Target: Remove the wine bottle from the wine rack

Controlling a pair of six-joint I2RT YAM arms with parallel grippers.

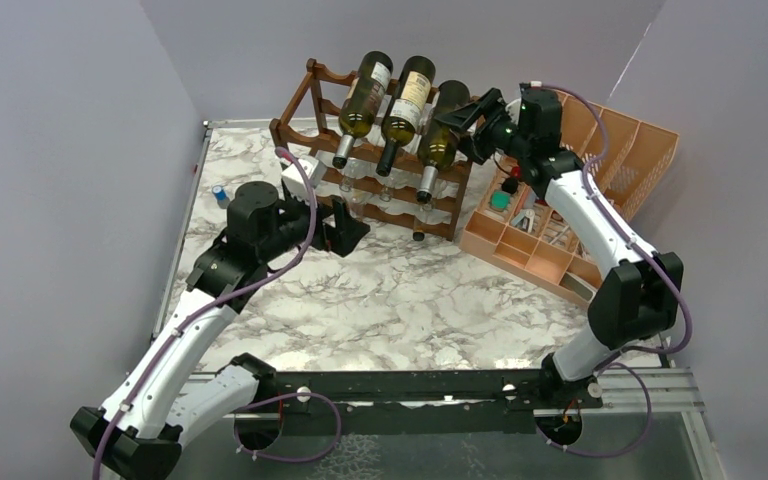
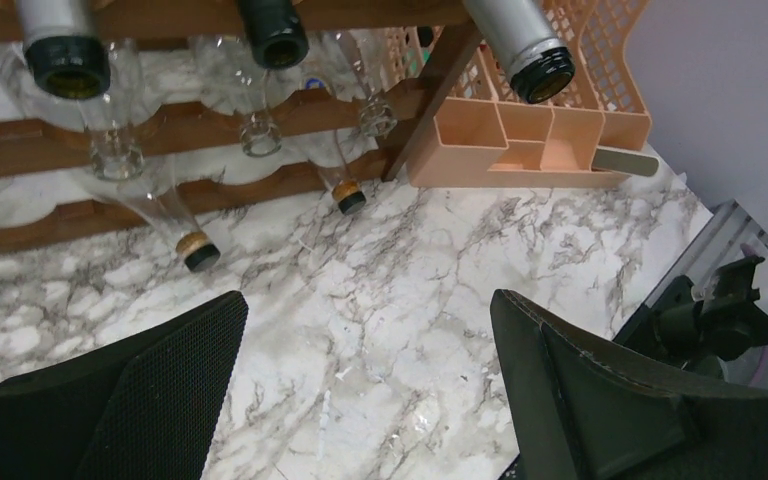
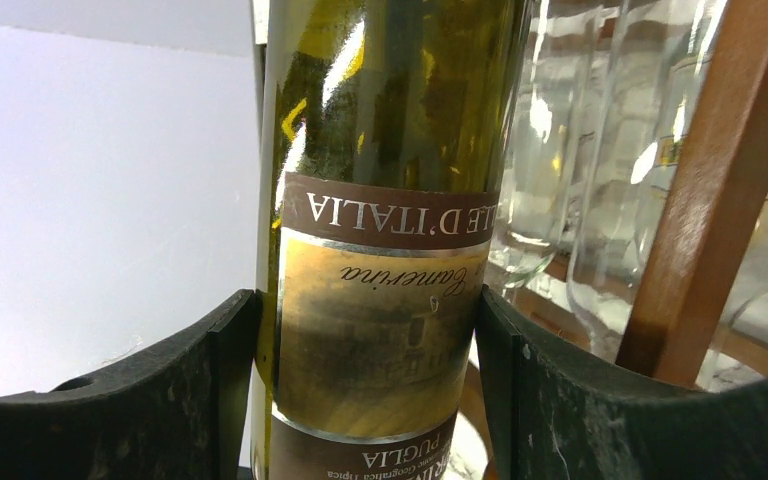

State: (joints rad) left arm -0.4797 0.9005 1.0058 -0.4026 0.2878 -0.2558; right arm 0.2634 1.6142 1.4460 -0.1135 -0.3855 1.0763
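The dark brown wine rack stands at the back of the marble table, with three dark green wine bottles lying on its top tier. My right gripper is at the base end of the rightmost wine bottle. In the right wrist view its fingers press both sides of the labelled bottle, beside a rack post. My left gripper hovers high in front of the rack, open and empty. The left wrist view shows the bottle necks overhead.
Clear empty glass bottles lie in the lower tiers, their necks poking out toward me. A peach-orange divided organiser with small items leans right of the rack. A small blue-capped item sits near the table's left edge.
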